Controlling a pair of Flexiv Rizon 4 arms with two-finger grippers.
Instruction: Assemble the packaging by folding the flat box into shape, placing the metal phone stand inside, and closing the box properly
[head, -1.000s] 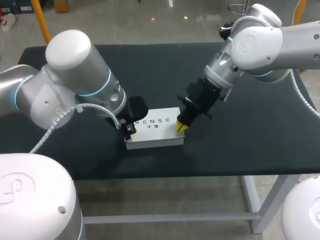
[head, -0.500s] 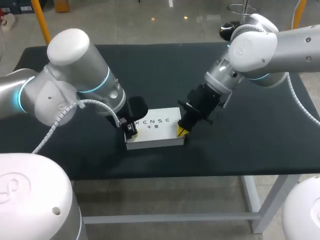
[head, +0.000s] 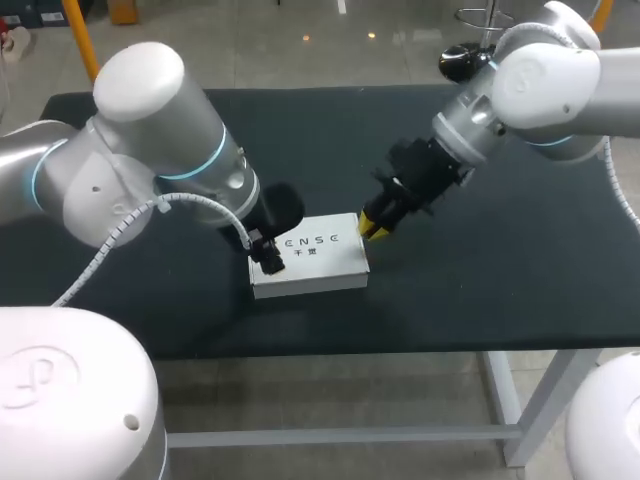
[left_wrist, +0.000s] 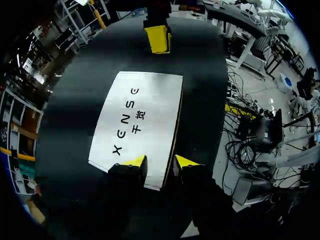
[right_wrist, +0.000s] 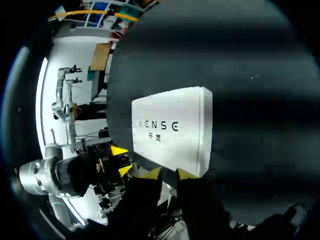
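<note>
Left gripper (head: 268, 258) sits at the left end of the box (head: 315, 262), its yellow fingers (left_wrist: 135, 161) spread and straddling the box's near corner — one over the printed top, the other beside the long side wall; whether they touch it I cannot tell; right gripper (head: 375, 225) hangs just off the box's right end, by its far corner, tips drawn close together with nothing between them. One white box, closed, lies flat on the black table (head: 500, 270), printed face up; left arm (head: 150, 170) bends in over the box's left end, wrist angled down at it; right arm (head: 540, 90) slants down towards the box from beyond its right end — two arms, two grippers, one box.
</note>
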